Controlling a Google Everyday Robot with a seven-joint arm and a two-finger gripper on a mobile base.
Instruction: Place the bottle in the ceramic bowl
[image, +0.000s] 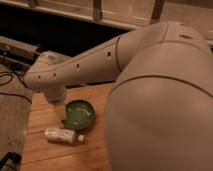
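Gripper (63, 114): I have it hanging straight down off the wrist (55, 93), well above the wood at the left rim of the green bowl. The jaws are spread most of the way, with nothing in them.
Contact: the gripper is up above the rim, not touching it.
Bottle (63, 135): small whitish plastic bottle, flat on its side on the table. It's on the near side of the bowl, just beside it and outside it, and clear of the gripper.
Bottle heading: white cap (80, 138) points right and the base points left. The long axis runs roughly across my view, with the cap end a touch lower.
Label: pale and speckled, turned up toward me.
Ceramic bowl (80, 115): round, shallow, glossy green, with a darker rim and a paler inside. The ceramic bowl sits upright on the table.
Arm (90, 62): white, reaching from upper right across to the left, then bending down at the wrist above the bowl's left side.
Robot body (160, 115): a big white shell fills the right half of my view and covers that side of the table.
Table (42, 152): light wooden top, carrying both bowl and bottle.
Floor (12, 112): grey, left of the table, with dark cables (7, 80) lying on it.
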